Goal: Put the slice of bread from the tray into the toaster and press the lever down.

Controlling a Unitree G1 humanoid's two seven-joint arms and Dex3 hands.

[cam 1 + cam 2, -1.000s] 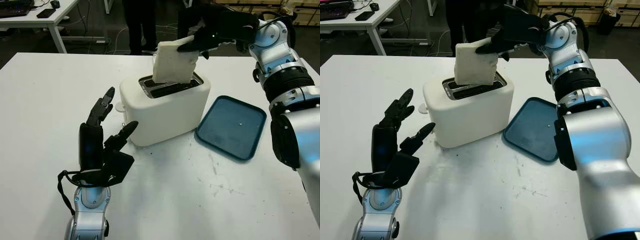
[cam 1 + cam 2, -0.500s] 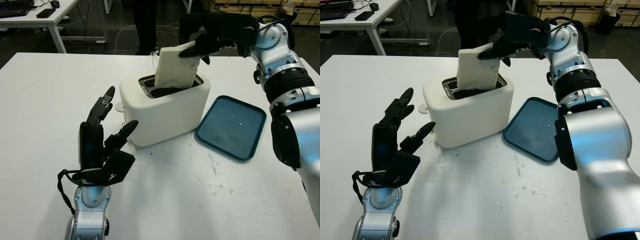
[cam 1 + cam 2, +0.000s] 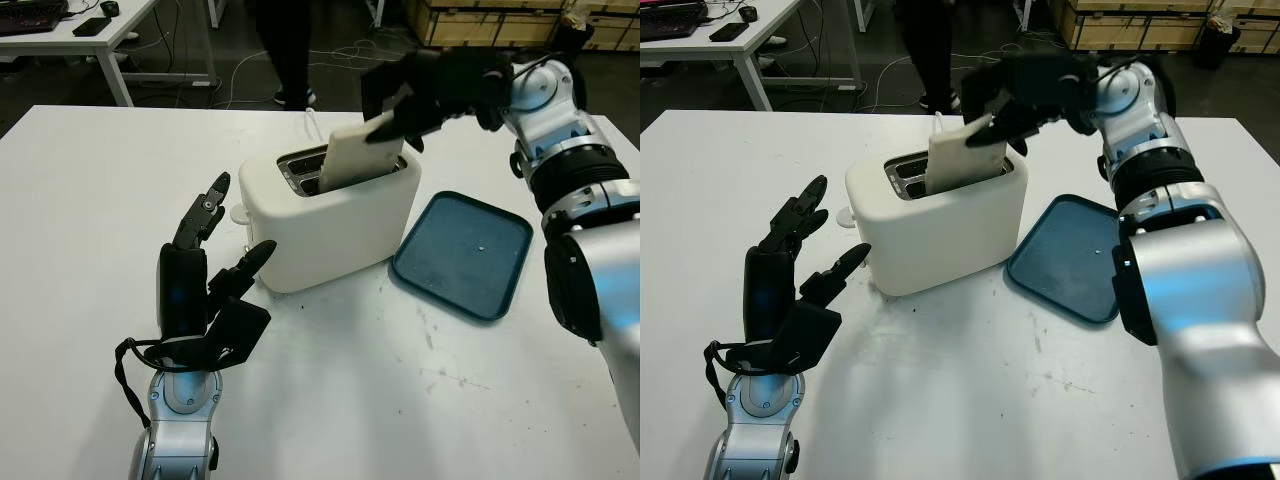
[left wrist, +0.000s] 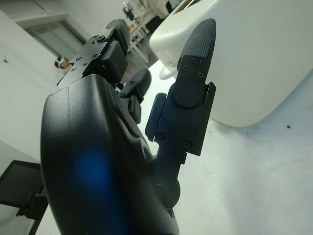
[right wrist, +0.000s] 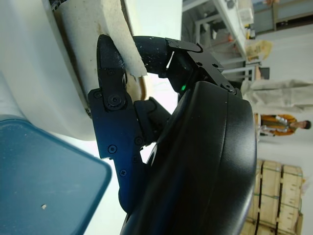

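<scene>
At the lower left of the head view the left hand (image 3: pixel 205 290) stands upright over the white worktop (image 3: pixel 90 200), open and holding nothing, its fingers (image 4: pixel 195 58) pointing up toward the toaster with the lower fingertip overlapping the toaster's near left corner in view. The wide stretch of worktop to the left of the hand, out to the left edge of the frame, is free. The toaster (image 3: pixel 330 215) sits at the centre of the frame, a white two-slot body turned a little askew, with a small round white knob showing at its left end. The slice of bread (image 3: pixel 362 153) stands tilted in a slot near the toaster's right end, its lower part inside and its upper part and top corner above the rim. The right hand (image 3: pixel 425 85) comes in from the upper right and its fingers (image 5: pixel 115 73) are closed on the slice's upper corner, pinching it from both faces. To the right of the toaster, just beside its right end, the dark blue tray (image 3: pixel 462 255) lies flat on the worktop. Open worktop runs across the foreground to the bottom edge.
</scene>
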